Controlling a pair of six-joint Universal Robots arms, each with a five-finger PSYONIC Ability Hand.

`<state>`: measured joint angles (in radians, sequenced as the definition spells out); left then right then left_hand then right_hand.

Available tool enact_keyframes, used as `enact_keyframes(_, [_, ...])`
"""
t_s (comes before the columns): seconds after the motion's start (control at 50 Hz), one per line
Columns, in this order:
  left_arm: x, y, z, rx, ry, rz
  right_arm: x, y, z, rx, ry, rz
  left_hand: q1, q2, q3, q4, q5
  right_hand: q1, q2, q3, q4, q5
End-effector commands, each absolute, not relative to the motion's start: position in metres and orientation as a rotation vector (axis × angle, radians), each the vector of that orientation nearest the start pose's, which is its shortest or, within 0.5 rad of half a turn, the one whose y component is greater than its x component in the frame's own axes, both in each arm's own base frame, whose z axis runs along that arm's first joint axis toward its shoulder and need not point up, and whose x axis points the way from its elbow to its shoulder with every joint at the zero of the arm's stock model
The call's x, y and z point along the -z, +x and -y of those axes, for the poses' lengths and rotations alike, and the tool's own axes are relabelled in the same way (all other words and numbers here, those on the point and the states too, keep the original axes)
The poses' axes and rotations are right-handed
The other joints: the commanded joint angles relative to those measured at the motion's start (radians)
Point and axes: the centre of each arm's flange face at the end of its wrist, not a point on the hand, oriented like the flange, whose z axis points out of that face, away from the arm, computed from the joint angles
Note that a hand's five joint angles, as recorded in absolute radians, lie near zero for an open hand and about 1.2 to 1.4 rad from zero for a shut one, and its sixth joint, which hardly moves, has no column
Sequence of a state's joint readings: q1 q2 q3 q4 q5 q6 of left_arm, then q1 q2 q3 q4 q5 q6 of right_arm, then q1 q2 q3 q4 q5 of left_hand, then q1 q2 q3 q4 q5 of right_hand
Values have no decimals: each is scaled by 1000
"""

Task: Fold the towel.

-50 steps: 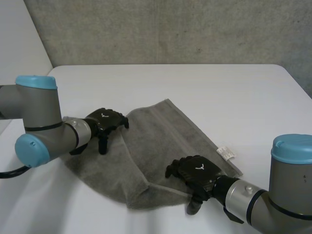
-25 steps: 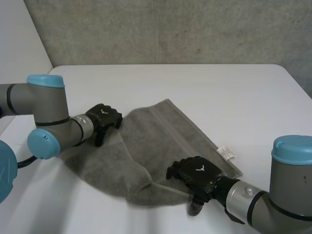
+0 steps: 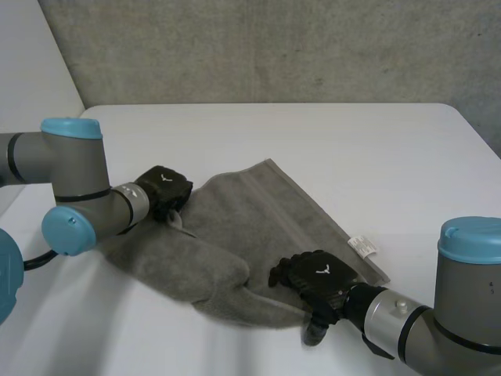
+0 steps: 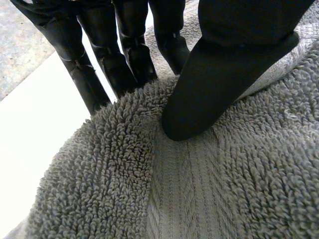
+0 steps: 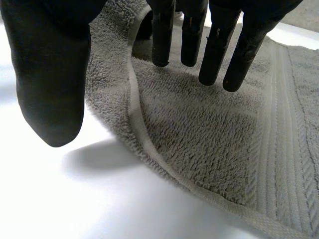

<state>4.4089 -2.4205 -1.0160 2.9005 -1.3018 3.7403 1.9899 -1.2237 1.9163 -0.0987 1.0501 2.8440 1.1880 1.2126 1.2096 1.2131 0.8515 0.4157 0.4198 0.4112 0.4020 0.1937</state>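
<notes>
Pinching is done by the left hand: a fold at the towel's edge is held between its thumb and its fingers. The right hand is held open, with straight fingers over the near edge of the towel and its thumb out over the white table. The grey towel is spread in the middle of the table and is bunched up between the two hands.
</notes>
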Motion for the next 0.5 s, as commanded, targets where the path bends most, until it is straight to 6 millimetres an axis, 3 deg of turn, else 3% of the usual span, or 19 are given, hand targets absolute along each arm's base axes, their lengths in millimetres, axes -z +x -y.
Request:
enact_keyframes(0.02, [-160, -266, 347, 1647, 1332, -2366, -129, 270, 172, 1211, -1119, -2052, 208, 184, 187, 183, 370, -40, -44, -36, -26, 7])
enact_keyframes(0.08, [-186, -260, 332, 1694, 1303, -2337, -129, 271, 173, 1221, -1110, -2040, 208, 184, 187, 183, 370, -40, -44, -36, -26, 7])
enact_keyframes(0.3, [-236, -236, 299, 1798, 1209, -2274, -124, 277, 172, 1206, -1118, -2027, 208, 184, 187, 183, 370, -34, -38, -30, -20, 13])
enact_keyframes(0.4, [-268, -215, 291, 1971, 1009, -2222, -123, 282, 167, 1197, -1141, -2005, 208, 184, 187, 183, 370, -23, -27, -18, -9, 25])
enact_keyframes(0.5, [-287, -201, 285, 2079, 868, -2198, -122, 284, 167, 1193, -1143, -2004, 208, 184, 187, 183, 370, -14, -18, -9, 0, 34])
